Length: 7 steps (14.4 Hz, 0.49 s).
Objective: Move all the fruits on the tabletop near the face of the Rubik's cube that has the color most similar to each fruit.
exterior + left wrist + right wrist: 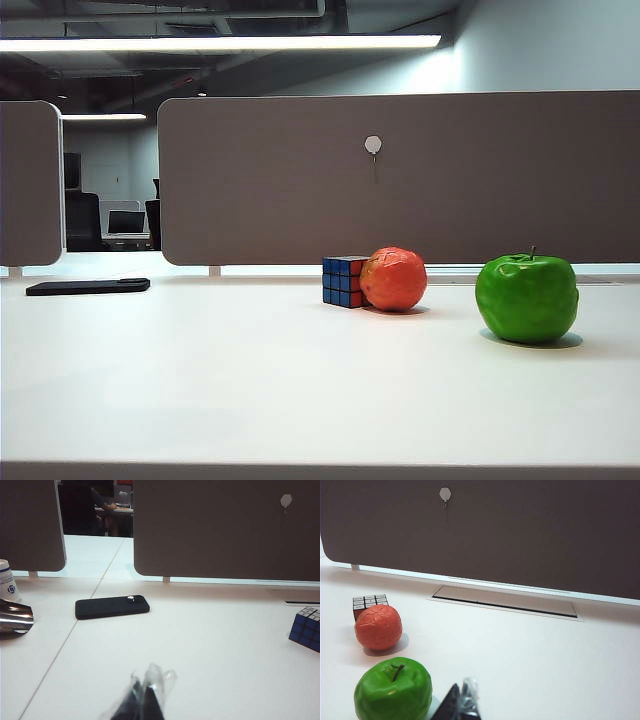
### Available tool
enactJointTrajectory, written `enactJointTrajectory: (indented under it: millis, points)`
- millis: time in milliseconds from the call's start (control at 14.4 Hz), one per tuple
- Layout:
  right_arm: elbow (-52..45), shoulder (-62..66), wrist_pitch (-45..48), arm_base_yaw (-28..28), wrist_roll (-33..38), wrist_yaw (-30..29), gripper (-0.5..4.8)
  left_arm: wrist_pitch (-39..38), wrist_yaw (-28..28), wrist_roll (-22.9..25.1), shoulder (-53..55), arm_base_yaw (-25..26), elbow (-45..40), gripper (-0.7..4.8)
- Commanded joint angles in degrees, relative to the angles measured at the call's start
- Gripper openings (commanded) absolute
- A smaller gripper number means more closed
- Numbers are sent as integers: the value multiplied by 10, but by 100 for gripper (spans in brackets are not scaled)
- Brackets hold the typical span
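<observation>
The Rubik's cube (343,281) stands mid-table with a blue face toward the exterior camera and its red-orange face (357,283) turned right. The bumpy orange-red fruit (394,279) rests against that face. The green apple (527,297) sits apart, further right and nearer the front. Neither gripper shows in the exterior view. In the left wrist view my left gripper (145,690) is shut and empty above bare tabletop, the cube (307,629) far off to its side. My right gripper (462,697) is shut and empty high above the table, short of the apple (392,690); the orange-red fruit (378,627) and cube (369,602) lie beyond.
A black phone (88,286) lies at the left rear of the white tabletop (250,390). A grey-brown partition panel (400,180) closes the back. A paper cup (7,582) and a shiny metal object (15,620) sit far left. A cable slot (505,601) runs along the panel's foot.
</observation>
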Motion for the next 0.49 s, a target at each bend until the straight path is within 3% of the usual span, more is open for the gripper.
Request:
enactJointTrajectory:
  millis: [69, 347, 485]
  points:
    - [-1, -1, 0, 0, 2, 17, -1, 6, -78, -1, 0, -63, 1, -6]
    - [-1, -1, -21, 0, 1, 16, -1, 6, -86, -1, 0, -68, 1, -6]
    - [-1, -1, -21, 0, 1, 15, 0, 5, -56, 0, 0, -68, 1, -6]
